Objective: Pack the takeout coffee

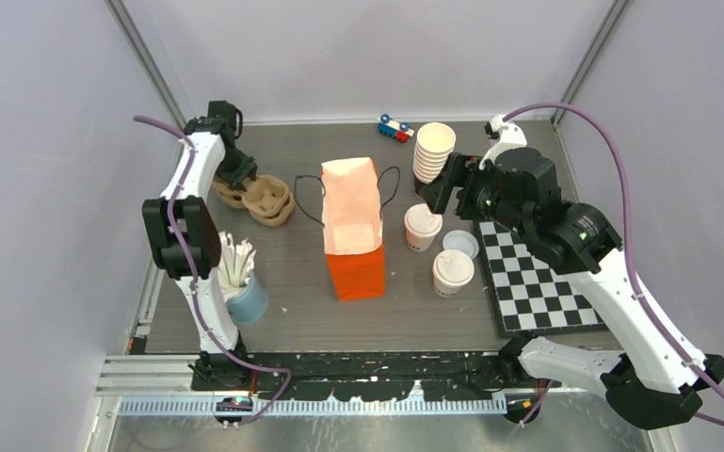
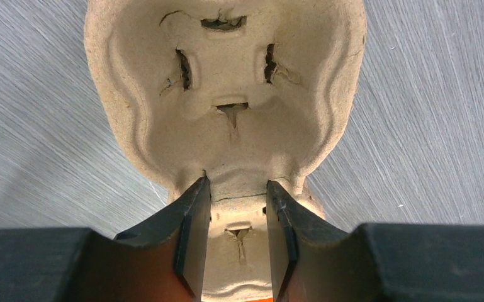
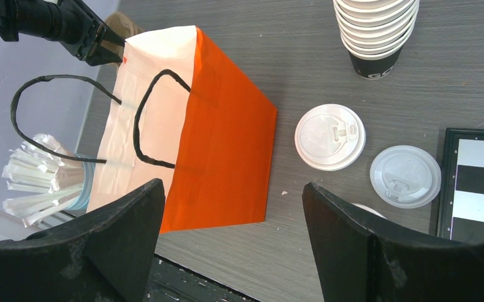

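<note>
- Grey wood-grain tabletop, pale walls on three sides.
- At the left gripper (image 2: 237, 242): nearly closed, pinching the carrier (image 2: 226, 94) by its narrow middle bridge, one finger (image 2: 192, 245) on each side. Firmness of the hold not readable.
- Probably gripped there because the bridge is the slimmest, stiffest part of soft pulp, and both pockets are left free for cups.
- Under and ahead of those fingers: carrier raised off the table, pockets facing up.
- Well off to that gripper's right: bag (image 1: 353, 226), upright, mouth open, black handles flopped outward so nothing blocks the opening.
- At the right gripper (image 3: 233, 184): spread wide, holding nothing, raised above the table. Looks like a ready pose over the coffee, not a grasp.
- Just toward its base: nearest cup (image 1: 423, 226), upright and lidded; farther the same way, second cup (image 1: 453, 271), also lidded.
- Between the two, against the board (image 1: 537, 278): a lone lid (image 1: 460, 243), seemingly flat on the table.
- Neither cup in carrier or bag yet, so packing judged barely begun; seating cups in the carrier first would keep them from tipping inside the bag.
- Just beyond the right gripper, on its far side: stack (image 1: 433, 151) of lidless cups, close enough to be knocked in a careless descent.
- Far from it, by the left arm's base: sticks (image 1: 235, 259) in a blue cup, out of the way.
</note>
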Controlling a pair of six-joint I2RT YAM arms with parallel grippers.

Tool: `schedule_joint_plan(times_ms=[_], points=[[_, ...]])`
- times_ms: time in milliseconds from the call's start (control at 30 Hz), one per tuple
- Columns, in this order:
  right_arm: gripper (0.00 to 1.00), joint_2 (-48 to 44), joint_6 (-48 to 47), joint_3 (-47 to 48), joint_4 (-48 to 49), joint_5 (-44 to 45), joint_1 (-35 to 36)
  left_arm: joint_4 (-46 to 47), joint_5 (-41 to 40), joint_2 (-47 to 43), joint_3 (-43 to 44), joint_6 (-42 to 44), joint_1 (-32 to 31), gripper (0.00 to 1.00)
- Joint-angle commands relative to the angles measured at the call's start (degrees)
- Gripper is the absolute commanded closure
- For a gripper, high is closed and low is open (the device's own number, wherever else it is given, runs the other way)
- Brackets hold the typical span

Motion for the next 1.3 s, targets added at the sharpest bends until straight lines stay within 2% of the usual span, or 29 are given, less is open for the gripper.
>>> schedule_joint_plan(times_ms=[0, 533, 833, 1067, 1267], points=[[0.16, -0.1, -0.2, 1.3, 1.3, 1.0, 0.0, -0.6, 0.0, 0.2, 0.5, -0.1, 0.0, 0.65], [0.16, -0.4, -0.9, 1.2, 1.0, 2.2, 0.0, -2.5, 1.0, 2.6, 2.7, -2.8, 0.0, 0.58], [0.16, -0.5, -1.3, 1.0, 1.0, 2.4, 0.0, -3.2, 1.8, 3.1, 3.3, -3.4, 0.0, 0.6], [0.16, -0.7, -1.3, 0.8, 1.0, 2.6, 0.0, -3.9, 1.7, 3.8, 3.8, -3.3, 0.0, 0.53], [0.16, -0.7, -1.3, 0.9, 1.0, 2.6, 0.0, -4.1, 1.5, 4.2, 3.8, -3.0, 0.0, 0.54]])
